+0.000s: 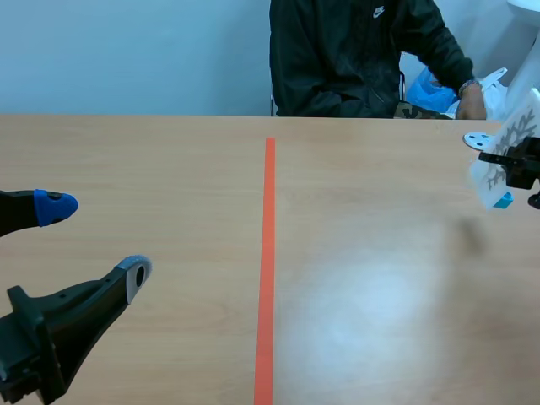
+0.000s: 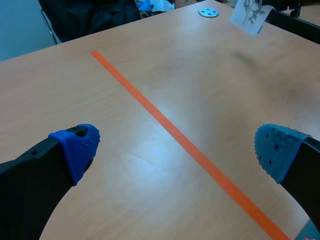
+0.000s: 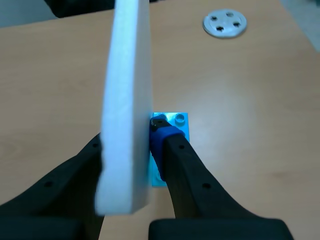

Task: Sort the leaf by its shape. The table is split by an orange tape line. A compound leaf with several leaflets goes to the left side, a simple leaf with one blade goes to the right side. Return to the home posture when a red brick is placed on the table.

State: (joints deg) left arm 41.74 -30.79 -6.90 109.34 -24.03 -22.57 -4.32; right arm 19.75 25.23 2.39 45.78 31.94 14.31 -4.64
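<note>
**Leaf card in the right gripper, on the right side of the tape**

The right gripper [image 1: 511,165] comes in from the right edge of the scene view and is clenched on a leaf card [image 1: 518,123] – a thick white board that stands upright on a small blue base [image 1: 504,201]. In the right wrist view the card [image 3: 127,90] is seen from its edge, pressed between the two black fingers of this gripper [image 3: 128,140]. The blue base [image 3: 176,120], with round studs on top, sits just beside the blue pad of one finger.

From the left wrist view the face of the card [image 2: 248,12] shows a dark leaf figure with several branches. The card is well to the right of the orange tape line [image 1: 267,253], and a soft shadow lies on the table [image 1: 380,295] below it, apart from the card.

The left gripper [image 1: 94,240] hangs low over the left side of the table with its fingers released and wide apart – nothing is between them. In its own view [image 2: 176,147] the tape line [image 2: 170,132] runs across the wood between the two blue pads.

A white disc [image 1: 477,139] with holes lies flat on the table near the card. A person [image 1: 354,55] in a black jacket sits across the table.
</note>
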